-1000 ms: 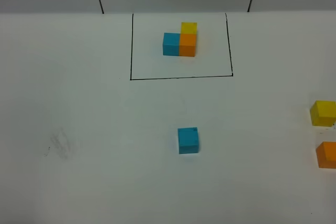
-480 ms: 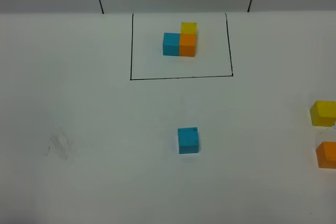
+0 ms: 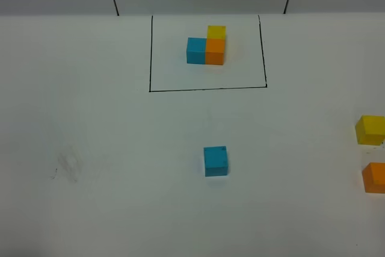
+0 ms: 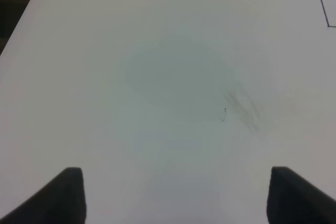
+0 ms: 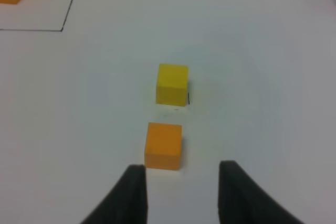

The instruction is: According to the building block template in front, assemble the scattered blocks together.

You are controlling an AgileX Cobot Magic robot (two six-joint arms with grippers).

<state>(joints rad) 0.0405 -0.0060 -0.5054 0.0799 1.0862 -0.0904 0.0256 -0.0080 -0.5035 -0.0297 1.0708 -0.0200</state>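
The scattered blocks [image 3: 215, 161] are not yet joined. The right gripper [image 5: 184, 169], drawn in narrow and empty, sits just short of the orange block [image 5: 164, 145], with the yellow block [image 5: 172, 84] close beyond it, both by the tabletop's [image 3: 90, 118] right edge. The left gripper [image 4: 176, 174] stands wide over bare surface, holding nothing. To do this well, I judge, the right jaws should spread first, straddle the orange block squarely across flat faces, then set it flush against the right side of the blue block [image 3: 215, 162] mid-table, as the building block template [image 3: 206, 47] near the far edge shows. Counted: three loose blocks, one per colour; one three-cube template; one black frame [image 3: 207, 89]; two grippers.
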